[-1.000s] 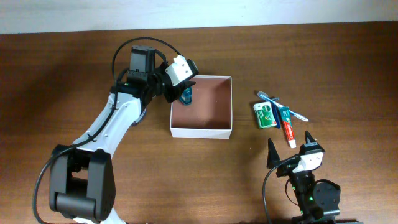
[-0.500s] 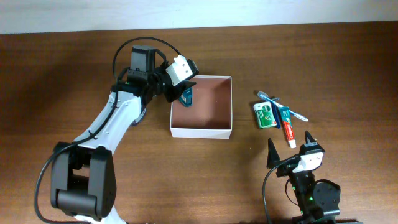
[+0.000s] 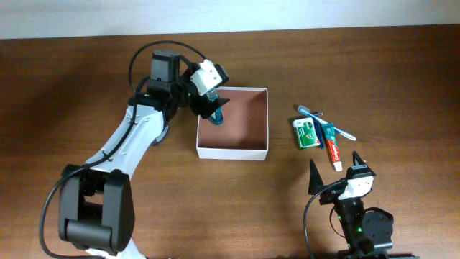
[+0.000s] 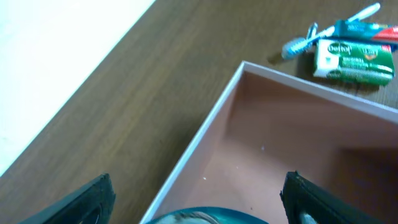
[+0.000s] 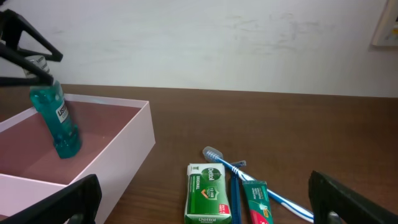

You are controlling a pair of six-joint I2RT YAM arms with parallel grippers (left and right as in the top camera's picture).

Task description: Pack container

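Inside the container [image 3: 231,152], tilted teal bottle [image 5: 57,118], left tool [image 4: 198,190] open around its cap, right tool [image 3: 334,160] open, empty.

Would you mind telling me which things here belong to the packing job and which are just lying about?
Belonging to the job: container, teal bottle standing in it; probably also green packet, toothpaste and toothbrush, lying beside it.
Just lying about: perhaps the blue-and-white object partly under the left arm; otherwise only wooden table and white wall.

The brown wooden table [image 3: 374,65] carries the container [image 3: 233,152], a green packet [image 3: 306,133], a toothpaste tube [image 3: 330,147] and a toothbrush [image 3: 309,111].
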